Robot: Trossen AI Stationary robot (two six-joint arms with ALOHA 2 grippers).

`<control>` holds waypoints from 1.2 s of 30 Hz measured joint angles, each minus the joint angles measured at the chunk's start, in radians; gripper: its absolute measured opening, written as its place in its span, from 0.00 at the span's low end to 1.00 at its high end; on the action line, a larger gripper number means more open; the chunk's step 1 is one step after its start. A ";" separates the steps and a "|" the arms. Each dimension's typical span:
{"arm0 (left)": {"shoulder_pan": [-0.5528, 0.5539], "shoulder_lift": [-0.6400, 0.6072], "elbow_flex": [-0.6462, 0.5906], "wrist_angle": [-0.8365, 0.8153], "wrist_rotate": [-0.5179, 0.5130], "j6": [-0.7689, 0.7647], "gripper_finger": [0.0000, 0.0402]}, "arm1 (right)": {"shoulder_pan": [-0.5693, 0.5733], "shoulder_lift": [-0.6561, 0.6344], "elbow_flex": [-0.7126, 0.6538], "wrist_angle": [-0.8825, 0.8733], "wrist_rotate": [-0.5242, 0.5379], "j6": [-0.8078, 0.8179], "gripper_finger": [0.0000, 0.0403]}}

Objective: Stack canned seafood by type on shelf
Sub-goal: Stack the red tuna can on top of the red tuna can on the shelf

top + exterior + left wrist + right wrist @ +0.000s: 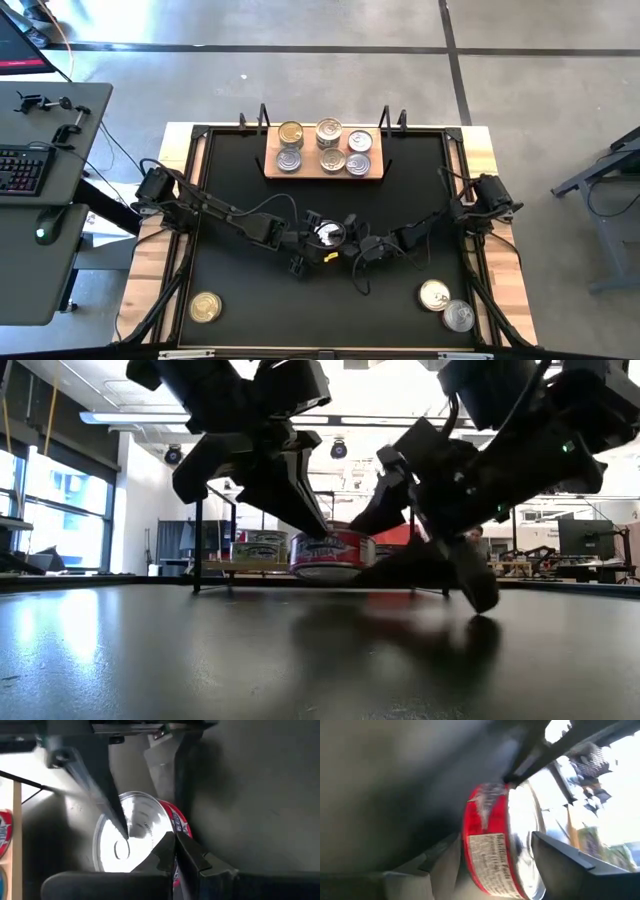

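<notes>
Mid-table, both grippers meet over one red can [327, 234], lifted off the tabletop [240, 190] as the low view shows it hanging in the air. The left gripper [318, 236] is clamped on this can: in its wrist view one finger [107, 795] lies across the silver lid and the other presses on the red side wall, so the grip pinches the rim. The right gripper [352, 248] straddles the same can with its jaws standing wide; in the right wrist view its fingers [560, 855] flank the lid and base with gaps on both sides, so I judge it is not gripping.

Six cans [325, 147] sit on the shelf [322, 172] at the far side of the table, in two rows of three, gold and silver lids mixed. One gold can [205, 306] lies near the left front corner, and a gold and a silver one [446, 304] lie touching near the right front corner.

The red can should handle as a stiff, fairly dense little thing that will not give under the fingers. Its lid is smooth metal and likely slippery, and a rim pinch gives little purchase, so it could pivot or slide out. The surer hold is across the round side wall, with the fingers on opposite sides of the label. For stacking it must come down level and centred on a can of its own type; an off-centre drop could slide off the lid below.
</notes>
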 joint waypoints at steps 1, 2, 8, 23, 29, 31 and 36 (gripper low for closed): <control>0.000 0.000 0.000 0.000 -0.001 0.000 0.00 | 0.003 0.012 0.001 0.025 0.035 -0.001 0.58; 0.000 -0.001 0.000 0.000 -0.004 0.000 0.00 | 0.007 0.022 0.002 0.046 0.068 0.001 0.58; 0.000 -0.004 0.002 -0.002 -0.013 0.000 0.00 | 0.023 0.041 -0.002 0.106 0.148 0.032 0.53; -0.048 -0.085 0.002 0.053 -0.063 0.229 0.26 | 0.052 0.043 -0.003 0.111 0.189 0.451 0.28; -0.033 -0.039 0.001 0.057 -0.075 0.271 0.53 | 0.070 0.042 -0.003 0.129 0.222 0.484 0.28; -0.021 -0.025 0.001 0.061 -0.098 0.270 0.60 | 0.072 0.042 -0.003 0.130 0.228 0.485 0.28; 0.002 0.015 0.001 0.054 -0.182 0.239 0.66 | 0.073 0.041 -0.002 0.132 0.239 0.508 0.28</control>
